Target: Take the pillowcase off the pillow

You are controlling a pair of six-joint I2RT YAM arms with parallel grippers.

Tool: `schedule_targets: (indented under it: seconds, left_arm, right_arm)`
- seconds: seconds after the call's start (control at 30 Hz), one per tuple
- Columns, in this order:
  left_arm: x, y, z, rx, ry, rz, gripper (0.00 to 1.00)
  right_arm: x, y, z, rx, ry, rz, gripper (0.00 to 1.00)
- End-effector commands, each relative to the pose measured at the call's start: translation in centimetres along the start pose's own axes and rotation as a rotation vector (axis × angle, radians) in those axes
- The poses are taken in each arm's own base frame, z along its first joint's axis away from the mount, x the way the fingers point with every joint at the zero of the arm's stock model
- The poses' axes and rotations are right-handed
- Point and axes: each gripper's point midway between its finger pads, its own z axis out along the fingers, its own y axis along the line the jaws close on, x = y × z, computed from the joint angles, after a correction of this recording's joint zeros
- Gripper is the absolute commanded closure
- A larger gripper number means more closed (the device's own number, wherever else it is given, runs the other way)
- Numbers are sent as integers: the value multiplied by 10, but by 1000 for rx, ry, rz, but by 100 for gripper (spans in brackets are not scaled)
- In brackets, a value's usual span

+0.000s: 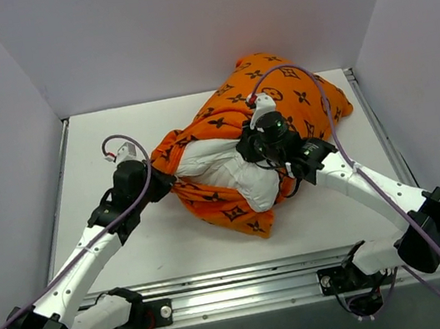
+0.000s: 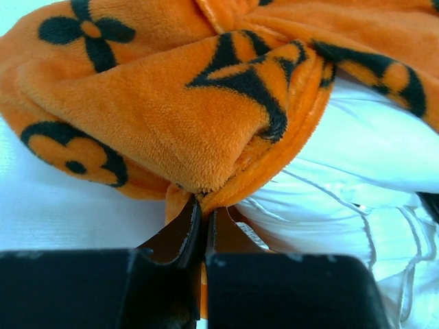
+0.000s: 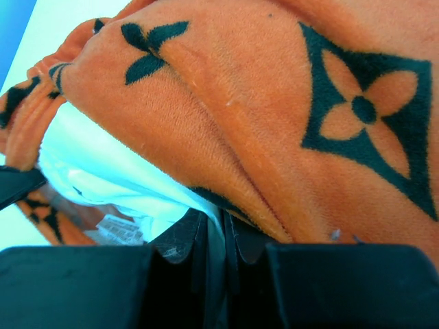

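Pillowcase (image 1: 285,99) and pillow (image 1: 221,173) lie as one bundle on the white table (image 1: 134,255), right of centre and slanting toward the far right corner; the covered far end sits close to the right wall (image 1: 413,56) and near the back wall (image 1: 180,27); bare tabletop lies open to the left of the bundle and along its near side, up to the metal rail (image 1: 248,282) where the arms are bolted. The pillowcase is bright orange plush with black flower and diamond motifs; at its near-left mouth it is bunched and rolled back in thick folds; the pillow, plain white and wrinkled, bulges out of that opening toward the near side. The left gripper (image 2: 204,226) is clenched on a folded orange edge at the left side of the mouth, the fabric pinched to a point between its fingers; the right gripper (image 3: 214,236) is clenched on a thin pinch of the pillow's white fabric, just under an orange fold.
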Motion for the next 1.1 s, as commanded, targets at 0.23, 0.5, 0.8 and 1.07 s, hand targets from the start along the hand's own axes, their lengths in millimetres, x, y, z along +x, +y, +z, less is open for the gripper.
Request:
schedule_targets:
  seconds: [0.23,0.5,0.8,1.07]
  left_arm:
    - [-30,113,9,-376,-197,-22,98]
    - [-4,64,47,-84,-79,46,97]
    - [-13,25,82,103,-130,20,94]
    - [-10,23,79,130,-160,-5,61]
  right_arm:
    - [-53,-126,-68,387,-154,48,100]
    - [-4,-22,-44,-89,15,-122,100]
    - [22,37,-66,-323,30,-189,100]
    - [-30,79,-87,-496,-148,-89,100]
